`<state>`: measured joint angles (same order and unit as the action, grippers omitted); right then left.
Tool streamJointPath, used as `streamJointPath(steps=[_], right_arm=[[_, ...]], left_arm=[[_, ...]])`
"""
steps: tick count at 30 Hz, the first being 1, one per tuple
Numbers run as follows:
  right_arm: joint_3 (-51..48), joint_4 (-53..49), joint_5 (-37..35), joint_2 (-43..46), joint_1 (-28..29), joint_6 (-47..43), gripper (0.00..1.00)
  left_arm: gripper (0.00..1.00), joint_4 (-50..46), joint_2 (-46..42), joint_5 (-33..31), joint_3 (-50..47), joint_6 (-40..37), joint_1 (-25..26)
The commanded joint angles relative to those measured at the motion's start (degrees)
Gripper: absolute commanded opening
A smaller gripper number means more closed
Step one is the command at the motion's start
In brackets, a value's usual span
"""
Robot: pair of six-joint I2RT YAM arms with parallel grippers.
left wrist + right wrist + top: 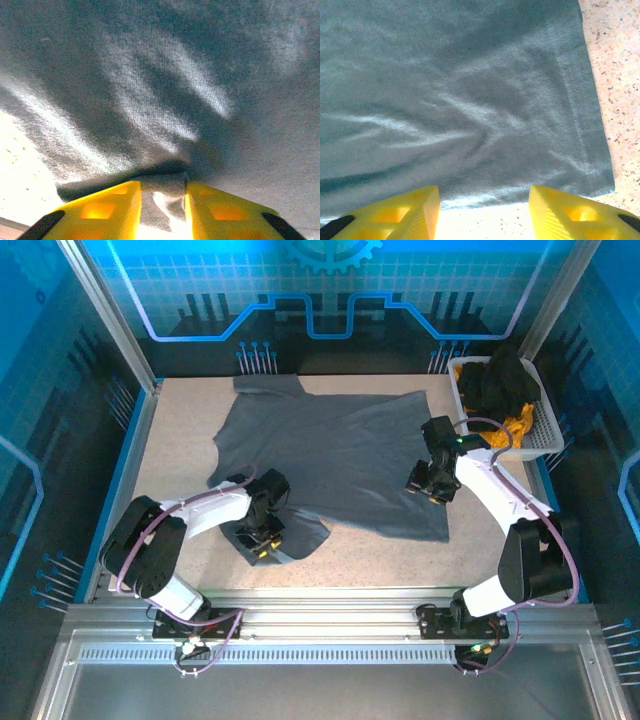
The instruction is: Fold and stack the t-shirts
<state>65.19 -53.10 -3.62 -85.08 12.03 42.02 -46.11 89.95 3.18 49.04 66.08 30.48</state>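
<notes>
Spreading away from both arms, the large slate-grey cloth t-shirt [340,455] lies flat on the speckled beige surface [180,430]; your left yellow-fingered tool [162,186] pinches its near edge, your right tool [485,195] gapes empty, hovering above the shirt near its front right corner

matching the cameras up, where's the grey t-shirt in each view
top external: grey t-shirt spread flat in the centre.
left wrist: grey t-shirt across the top and middle, an edge bunched between the left end effector fingers.
right wrist: grey t-shirt across top and left, its hemmed corner at lower right.
shared landmark: speckled table top beside the shirt.
</notes>
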Motion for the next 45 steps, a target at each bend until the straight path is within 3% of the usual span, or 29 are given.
streamJointPath(steps=[1,8,19,28,33,45], right_arm=[[-0.9,-0.8,-0.1,1.2,0.2,0.8,0.51],[-1.7,-0.9,-0.6,2.1,0.1,1.3,0.50],[-8.0,-3.7,-1.3,8.5,-0.8,6.4,0.50],[-22.0,-1.6,3.0,13.8,-13.2,13.8,0.52],[-25.7,2.7,4.1,12.5,-17.3,15.1,0.51],[-26.0,11.1,7.0,6.1,-19.3,15.3,0.43]], left_arm=[[0.22,-2.3,-1.2,-1.0,-1.1,-0.9,0.5],[0.00,-3.1,-1.9,-1.9,-1.8,-1.1,0.5],[0.00,-12.3,-11.1,-1.6,1.3,-3.9,0.7],[0.00,-24.2,-19.9,0.5,2.2,-10.1,0.8],[0.00,-27.3,-23.4,2.4,0.3,-11.6,1.0],[0.00,-29.6,-27.4,7.0,-2.8,-14.0,2.2]])
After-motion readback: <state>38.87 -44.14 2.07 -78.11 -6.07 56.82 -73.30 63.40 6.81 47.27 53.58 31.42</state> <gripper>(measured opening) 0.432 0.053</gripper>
